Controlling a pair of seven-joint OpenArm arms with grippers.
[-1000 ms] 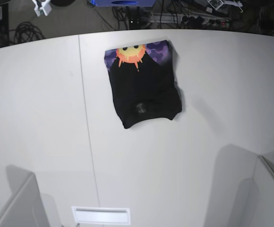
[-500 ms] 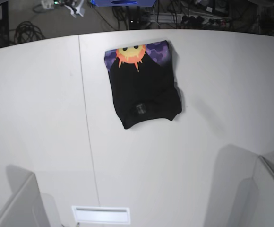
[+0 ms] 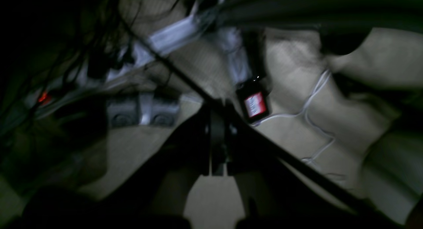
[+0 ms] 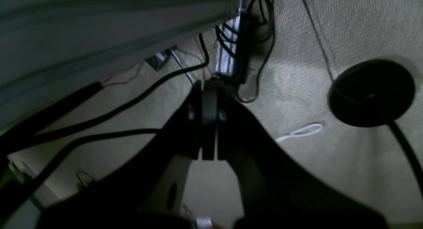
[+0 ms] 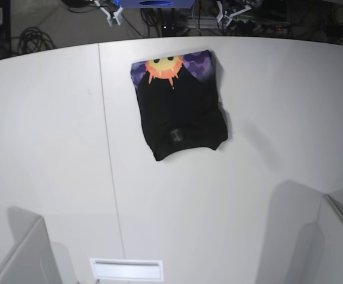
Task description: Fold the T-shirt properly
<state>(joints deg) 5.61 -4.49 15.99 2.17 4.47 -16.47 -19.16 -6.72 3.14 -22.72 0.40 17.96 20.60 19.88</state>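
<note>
Already the T-shirt (image 5: 180,109) lies as a compact bundle on the far middle of the desk (image 5: 53,148), with the sun print showing along its far edge. Both arms hang beyond the desk's far rim over the floor, the left hand (image 3: 216,139) and right hand (image 4: 209,123) pinched together on nothing. Any tidy-up, I judge, should press flat the loose near hem without undoing the fold.

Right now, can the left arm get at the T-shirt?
Probably yes. The T-shirt lies folded in the open on the white table, nothing on it. But the left gripper is shut and looks down at the floor past the table's far edge.
</note>
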